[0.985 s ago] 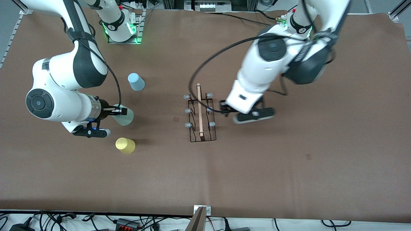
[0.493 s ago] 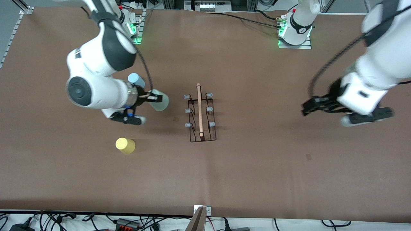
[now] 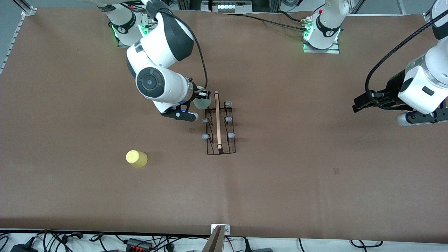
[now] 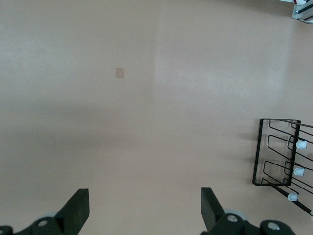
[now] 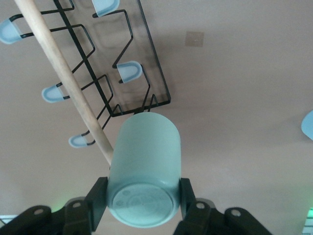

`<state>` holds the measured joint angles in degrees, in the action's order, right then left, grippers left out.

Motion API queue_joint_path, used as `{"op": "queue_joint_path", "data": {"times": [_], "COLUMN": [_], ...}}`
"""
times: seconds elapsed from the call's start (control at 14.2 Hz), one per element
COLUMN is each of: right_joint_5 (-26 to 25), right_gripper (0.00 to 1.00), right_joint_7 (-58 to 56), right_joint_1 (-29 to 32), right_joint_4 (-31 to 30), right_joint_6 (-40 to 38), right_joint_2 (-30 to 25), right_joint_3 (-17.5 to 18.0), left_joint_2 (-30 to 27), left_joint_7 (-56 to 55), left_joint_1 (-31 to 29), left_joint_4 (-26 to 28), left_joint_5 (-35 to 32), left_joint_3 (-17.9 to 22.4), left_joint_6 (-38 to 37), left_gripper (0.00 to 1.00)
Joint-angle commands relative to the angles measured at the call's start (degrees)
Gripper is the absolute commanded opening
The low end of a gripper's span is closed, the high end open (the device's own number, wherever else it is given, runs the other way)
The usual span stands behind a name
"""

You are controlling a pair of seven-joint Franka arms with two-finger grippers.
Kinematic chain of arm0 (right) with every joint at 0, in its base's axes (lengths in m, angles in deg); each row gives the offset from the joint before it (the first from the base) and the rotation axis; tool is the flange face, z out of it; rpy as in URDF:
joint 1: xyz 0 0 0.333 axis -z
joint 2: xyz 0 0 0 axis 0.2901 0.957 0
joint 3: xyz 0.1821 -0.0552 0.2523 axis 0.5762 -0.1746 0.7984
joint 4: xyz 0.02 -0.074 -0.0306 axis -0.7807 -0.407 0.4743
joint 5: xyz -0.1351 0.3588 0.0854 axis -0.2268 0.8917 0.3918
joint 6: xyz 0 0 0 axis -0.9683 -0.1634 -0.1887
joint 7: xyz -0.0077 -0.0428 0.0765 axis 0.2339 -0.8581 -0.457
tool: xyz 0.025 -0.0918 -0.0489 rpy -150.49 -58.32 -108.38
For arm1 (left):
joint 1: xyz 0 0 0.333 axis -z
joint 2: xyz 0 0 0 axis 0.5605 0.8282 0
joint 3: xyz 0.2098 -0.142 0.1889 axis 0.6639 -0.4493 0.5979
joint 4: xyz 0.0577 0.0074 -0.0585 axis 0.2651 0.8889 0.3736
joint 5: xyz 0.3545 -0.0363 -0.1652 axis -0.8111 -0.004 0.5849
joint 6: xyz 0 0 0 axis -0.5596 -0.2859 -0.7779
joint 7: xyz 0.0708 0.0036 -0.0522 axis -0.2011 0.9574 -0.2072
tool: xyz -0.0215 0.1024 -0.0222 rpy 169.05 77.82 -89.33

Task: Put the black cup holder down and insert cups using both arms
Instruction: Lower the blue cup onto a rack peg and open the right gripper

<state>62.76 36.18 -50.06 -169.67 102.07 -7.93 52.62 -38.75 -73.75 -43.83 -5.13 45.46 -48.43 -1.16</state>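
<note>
Brown tabletop (image 3: 280, 182) is carrying the black cup holder (image 3: 218, 127) at its middle: thin wire rack, light wooden rod handle, pale grey-capped prongs. Right gripper (image 3: 202, 95) is clamping the mint green cup (image 5: 144, 169), hanging over the rack's end nearest the robot bases. Left gripper (image 3: 364, 103) is hanging with fingers spread over bare table toward the left arm's end. Yellow cup (image 3: 136, 158) is sitting toward the right arm's end, nearer the front camera than the rack.

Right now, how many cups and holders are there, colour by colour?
Yellow cup: 1
Mint green cup, held in the right gripper: 1
Light blue cup, only an edge showing: 1
Black cup holder: 1
Total: 4
</note>
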Motion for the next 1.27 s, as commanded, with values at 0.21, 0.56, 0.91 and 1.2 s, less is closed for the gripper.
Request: {"op": "queue_joint_path", "data": {"times": [0.21,0.56,0.91,1.2], "right_joint_5": [0.1,-0.1,0.1,-2.1], "right_gripper": [0.16,0.16,1.0,1.0], "right_joint_7": [0.6,0.6,4.3,4.8], "right_joint_1": [-0.6,-0.7,-0.3,0.5], "right_joint_4": [0.2,0.2,0.8,0.9], "right_joint_6": [1.4,3.2,4.0,4.2], "right_joint_2": [2.6,4.9,5.1,2.2], "right_joint_3": [-0.5,-0.5,-1.0,-8.5], "left_joint_2": [-1.8,-5.9,-17.7,-20.1], "left_joint_7": [0.5,4.0,9.3,8.8], "left_joint_1": [0.4,0.3,1.6,4.0], "left_joint_4": [2.8,4.4,22.2,26.7], "left_joint_5": [-1.4,-2.1,-1.7,-1.2], "left_joint_3": [0.3,3.7,8.8,11.1], "left_joint_6": [0.5,0.6,9.5,10.6], "left_gripper": [1.0,1.0,1.0,1.0]}}
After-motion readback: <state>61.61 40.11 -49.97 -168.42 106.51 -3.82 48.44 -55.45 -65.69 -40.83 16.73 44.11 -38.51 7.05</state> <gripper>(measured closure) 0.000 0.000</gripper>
